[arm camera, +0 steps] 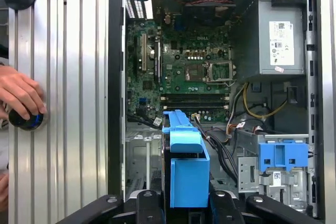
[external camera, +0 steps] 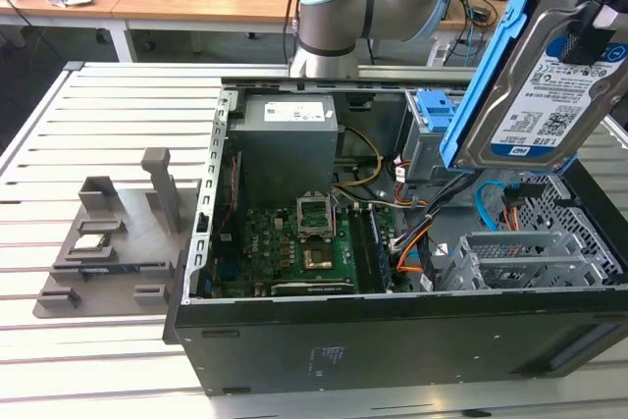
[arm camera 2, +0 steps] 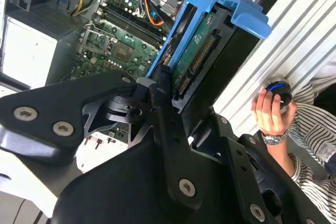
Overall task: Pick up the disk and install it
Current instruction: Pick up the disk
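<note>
My gripper (arm camera 2: pixel 169 94) is closed firmly on the hard drive (external camera: pixel 535 76), holding it tilted above the open computer case (external camera: pixel 392 350), I think to keep clear of the cables (external camera: pixel 424 231).

Open computer case (external camera: pixel 392 350), motherboard (external camera: pixel 285 247), grey fixture (external camera: pixel 108 242)

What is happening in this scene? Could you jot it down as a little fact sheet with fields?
Held item: the disk, silver in a blue bracket
Holder: the gripper, shut on the disk
Disk position: tilted in the air over the open computer case, at the exterior view's right
Installed: not yet
Inside case: motherboard, power supply, drive cage with blue latch
Nearby: a person's hand on a round knob
</note>
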Controlling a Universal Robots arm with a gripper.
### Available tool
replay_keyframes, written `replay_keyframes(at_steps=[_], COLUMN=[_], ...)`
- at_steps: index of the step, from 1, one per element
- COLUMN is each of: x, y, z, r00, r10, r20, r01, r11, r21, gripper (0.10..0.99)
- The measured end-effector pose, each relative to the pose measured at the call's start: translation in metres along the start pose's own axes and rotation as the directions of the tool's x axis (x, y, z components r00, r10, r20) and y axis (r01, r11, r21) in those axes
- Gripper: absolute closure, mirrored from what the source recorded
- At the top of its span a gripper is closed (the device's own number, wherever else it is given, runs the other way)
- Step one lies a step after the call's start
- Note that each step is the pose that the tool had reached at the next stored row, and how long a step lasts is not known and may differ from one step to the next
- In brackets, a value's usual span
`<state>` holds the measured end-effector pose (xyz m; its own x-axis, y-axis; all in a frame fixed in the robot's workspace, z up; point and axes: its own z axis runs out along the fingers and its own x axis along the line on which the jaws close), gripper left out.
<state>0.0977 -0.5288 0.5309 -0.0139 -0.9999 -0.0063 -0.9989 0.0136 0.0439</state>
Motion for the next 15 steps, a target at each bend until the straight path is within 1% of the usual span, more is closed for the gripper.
replay_keyframes(at_steps=[2, 4, 6, 8, 10, 12, 15], x=[0.0068, 0.0116, 0.019, 0.0234, 0.0304, 0.0354, 0.0462], y=[-0.0001, -0.0002, -0.0003, -0.0003, -0.0005, -0.0005, -0.0007], z=[0.0001, 0.0002, 0.0002, 0.0002, 0.0002, 0.0003, 0.0003], r00=[1.0, 1.0, 1.0, 1.0, 1.0, 1.0, 1.0], r10=[0.0, 0.0, 0.0, 0.0, 0.0, 0.0, 0.0], r20=[-0.0003, -0.0006, -0.0013, -0.002, -0.0027, -0.0031, -0.0041], r01=[0.0, 0.0, 0.0, 0.0, 0.0, 0.0, 0.0], r11=[1.0, 1.0, 1.0, 1.0, 1.0, 1.0, 1.0], r21=[0.0, 0.0, 0.0, 0.0, 0.0, 0.0, 0.0], gripper=[0.722, 0.722, 0.722, 0.722, 0.722, 0.722, 0.722])
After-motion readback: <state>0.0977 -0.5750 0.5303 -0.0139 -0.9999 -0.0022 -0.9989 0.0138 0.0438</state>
